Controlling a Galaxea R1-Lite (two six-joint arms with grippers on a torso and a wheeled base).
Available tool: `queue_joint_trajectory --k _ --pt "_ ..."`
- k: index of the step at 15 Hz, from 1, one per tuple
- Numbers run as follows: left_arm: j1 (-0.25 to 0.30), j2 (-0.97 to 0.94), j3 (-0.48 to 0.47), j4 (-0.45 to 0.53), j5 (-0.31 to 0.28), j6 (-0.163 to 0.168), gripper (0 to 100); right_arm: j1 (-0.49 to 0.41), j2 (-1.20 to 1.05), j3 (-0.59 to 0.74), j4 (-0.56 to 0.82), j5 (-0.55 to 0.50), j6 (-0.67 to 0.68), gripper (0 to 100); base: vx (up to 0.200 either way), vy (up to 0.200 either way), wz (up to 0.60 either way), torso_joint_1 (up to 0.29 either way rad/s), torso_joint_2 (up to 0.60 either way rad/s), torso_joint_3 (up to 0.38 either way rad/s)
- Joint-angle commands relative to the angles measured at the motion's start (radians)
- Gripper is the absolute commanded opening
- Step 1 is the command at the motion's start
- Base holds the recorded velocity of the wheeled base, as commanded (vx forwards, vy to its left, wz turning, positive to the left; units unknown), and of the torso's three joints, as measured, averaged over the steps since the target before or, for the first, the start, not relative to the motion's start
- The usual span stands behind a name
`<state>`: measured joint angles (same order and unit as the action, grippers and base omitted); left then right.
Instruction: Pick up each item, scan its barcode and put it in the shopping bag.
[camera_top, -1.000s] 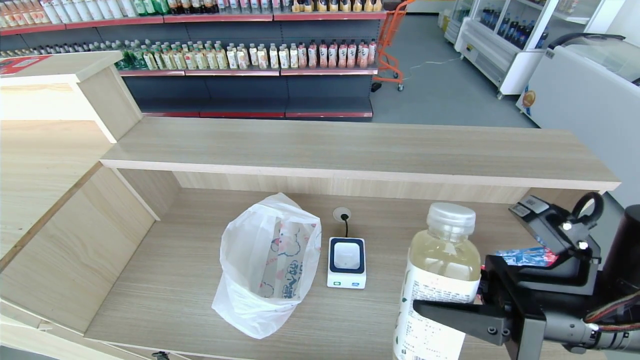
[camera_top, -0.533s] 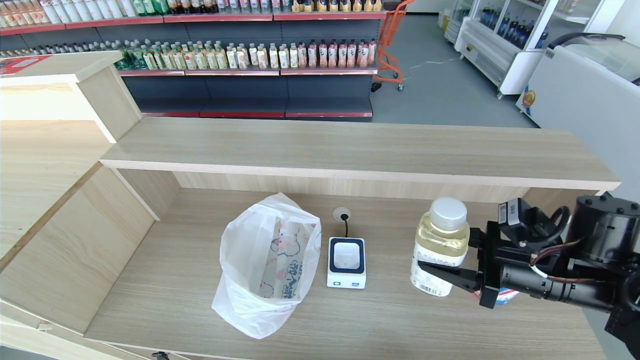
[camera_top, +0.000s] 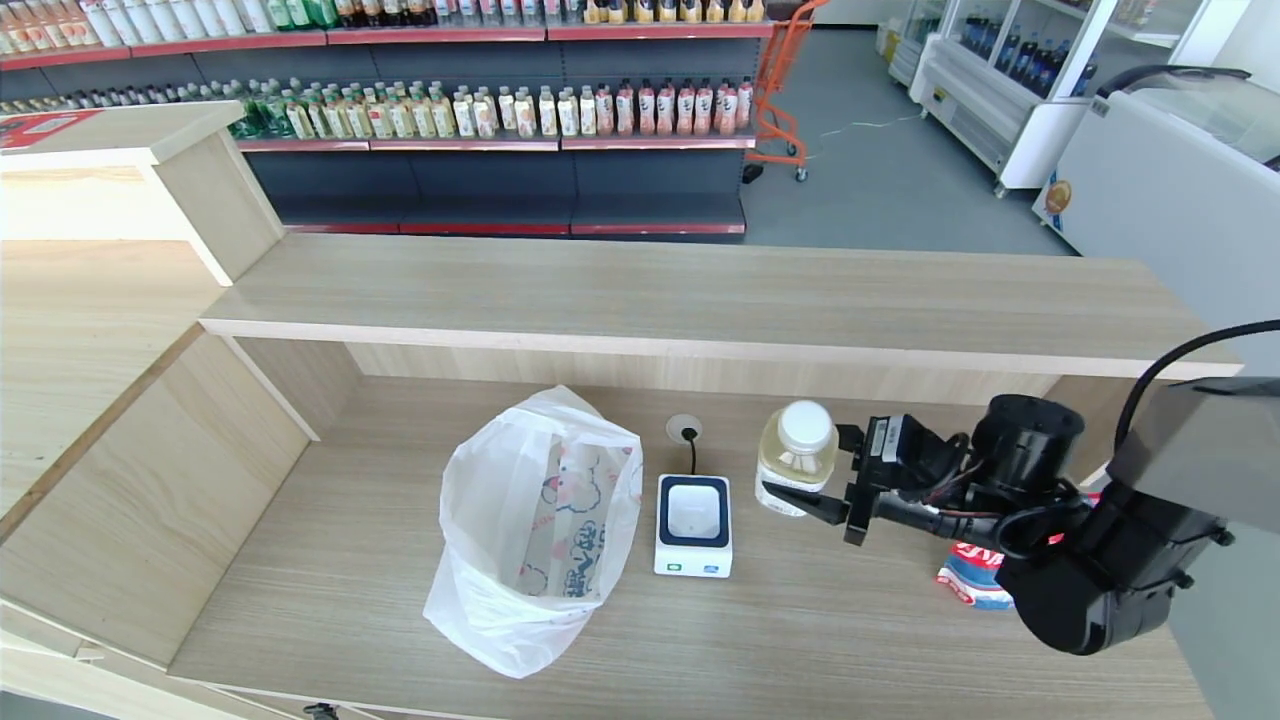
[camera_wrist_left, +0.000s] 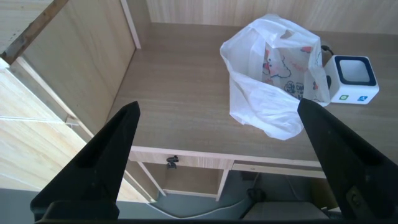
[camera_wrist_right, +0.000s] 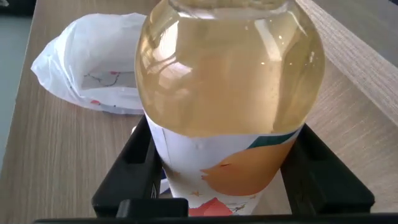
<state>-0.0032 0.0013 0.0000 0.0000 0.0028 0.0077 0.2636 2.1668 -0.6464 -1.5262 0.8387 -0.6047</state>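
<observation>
The scanning step, as we read it: our right pincer (camera_top: 812, 478) clamps the bottle of pale yellow drink (camera_top: 797, 448) upright, just beside the barcode scanner (camera_top: 693, 524) on the desk (camera_top: 800, 640). Next, we judge, its barcode must face the scanner's window, before the white shopping bag (camera_top: 520, 540) alongside.

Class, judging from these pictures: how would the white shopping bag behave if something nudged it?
Probably floppy: the bag is thin, crinkled film with a sagging mouth. Likely light, so it might slide or crumple. It looks empty, with nothing inside to steady it.
</observation>
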Motion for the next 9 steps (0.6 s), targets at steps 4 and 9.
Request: queue_joint_trajectory --k 4,9 --pt "0.000 0.000 -0.002 0.000 0.000 0.000 100 0.075 0.238 -0.167 -0.045 0.006 -0.017 0 0.000 0.000 0.00 0.000 0.00 0.000" --pt "0.000 0.000 -0.002 0.000 0.000 0.000 100 0.115 0.318 -0.295 -0.045 0.010 -0.043 0 0.000 0.000 0.00 0.000 0.00 0.000"
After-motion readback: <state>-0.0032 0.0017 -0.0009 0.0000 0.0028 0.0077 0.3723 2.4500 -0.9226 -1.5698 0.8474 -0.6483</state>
